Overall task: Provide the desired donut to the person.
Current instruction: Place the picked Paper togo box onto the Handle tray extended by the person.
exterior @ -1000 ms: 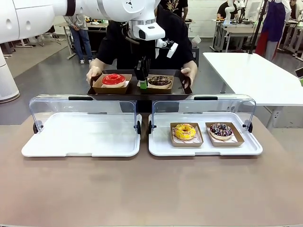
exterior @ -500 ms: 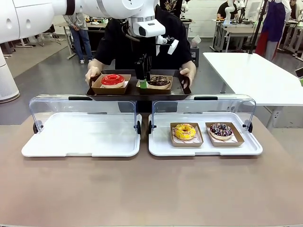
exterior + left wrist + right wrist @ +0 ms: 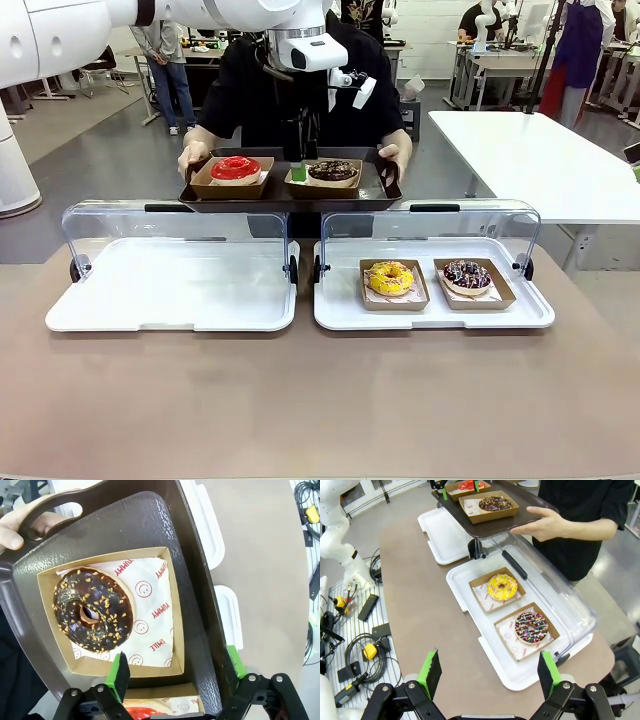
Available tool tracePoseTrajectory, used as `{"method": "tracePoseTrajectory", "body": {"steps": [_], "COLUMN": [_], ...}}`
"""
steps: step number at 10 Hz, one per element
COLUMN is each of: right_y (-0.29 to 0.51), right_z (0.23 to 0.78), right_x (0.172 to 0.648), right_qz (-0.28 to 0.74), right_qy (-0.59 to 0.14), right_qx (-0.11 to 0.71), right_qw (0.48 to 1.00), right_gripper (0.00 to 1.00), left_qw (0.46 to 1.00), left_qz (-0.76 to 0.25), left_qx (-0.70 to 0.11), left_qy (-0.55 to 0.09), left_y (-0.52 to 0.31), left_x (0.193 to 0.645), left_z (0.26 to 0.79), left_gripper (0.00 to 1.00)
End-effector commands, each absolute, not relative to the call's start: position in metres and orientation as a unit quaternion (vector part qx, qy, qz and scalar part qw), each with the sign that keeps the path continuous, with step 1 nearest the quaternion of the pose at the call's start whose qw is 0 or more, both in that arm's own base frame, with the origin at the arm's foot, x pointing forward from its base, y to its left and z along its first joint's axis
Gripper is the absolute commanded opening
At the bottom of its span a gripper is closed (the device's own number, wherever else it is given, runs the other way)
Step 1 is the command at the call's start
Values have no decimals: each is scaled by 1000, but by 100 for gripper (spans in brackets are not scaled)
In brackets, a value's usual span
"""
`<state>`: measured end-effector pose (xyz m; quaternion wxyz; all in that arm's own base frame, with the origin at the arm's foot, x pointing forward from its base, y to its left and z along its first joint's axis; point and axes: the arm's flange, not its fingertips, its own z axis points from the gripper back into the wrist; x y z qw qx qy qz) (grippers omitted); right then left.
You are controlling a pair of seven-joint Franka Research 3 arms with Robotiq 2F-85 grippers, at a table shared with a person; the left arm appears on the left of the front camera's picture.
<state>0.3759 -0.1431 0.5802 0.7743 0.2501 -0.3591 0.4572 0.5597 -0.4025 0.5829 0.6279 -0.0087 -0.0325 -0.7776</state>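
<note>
The person in a black top holds a dark tray with both hands beyond the table's far edge. On it sit a red-glazed donut and a chocolate donut with nut bits, each in a cardboard box. My left gripper hangs open just above the tray, between the two boxes. In the left wrist view the chocolate donut lies in its box ahead of the left gripper, and nothing is between its green pads. My right gripper stands open, high over the table's right end.
Two white display trays with tipped-back clear lids lie on the brown table: the left one, and the right one holding a yellow donut and a sprinkled chocolate donut. A white table stands behind on the right.
My left gripper has risen a little off the tray beside the chocolate donut's box. The person has kept the tray in about the same place.
</note>
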Motion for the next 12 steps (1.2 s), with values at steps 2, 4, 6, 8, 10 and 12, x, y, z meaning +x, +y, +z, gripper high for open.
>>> {"method": "tracePoseTrajectory", "body": {"steps": [2,4,6,8,10,12], "right_y": [-144,-144,-144,-144,-144,-144], "right_z": [581,581,581,581,581,581], "right_x": [378,378,378,378,378,378], "right_qz": [460,460,460,460,460,460], "right_qy": [-371,-371,-371,-371,-371,-371], "right_qx": [257,257,257,257,257,257], "right_qw": [765,765,765,765,765,765], "right_gripper": [100,100,100,100,100,100], "left_qw": [641,658,654,649,636,635], "left_qz": [-766,-749,-746,-732,-739,-741], "left_qx": [-33,-49,-65,-98,-106,-99], "left_qy": [-37,-52,-105,-183,-195,-194], "left_y": [-381,-331,-274,-210,-164,-128], "left_x": [546,509,471,457,441,427], "left_z": [624,662,695,712,704,683], "left_gripper": [100,100,100,100,100,100]}}
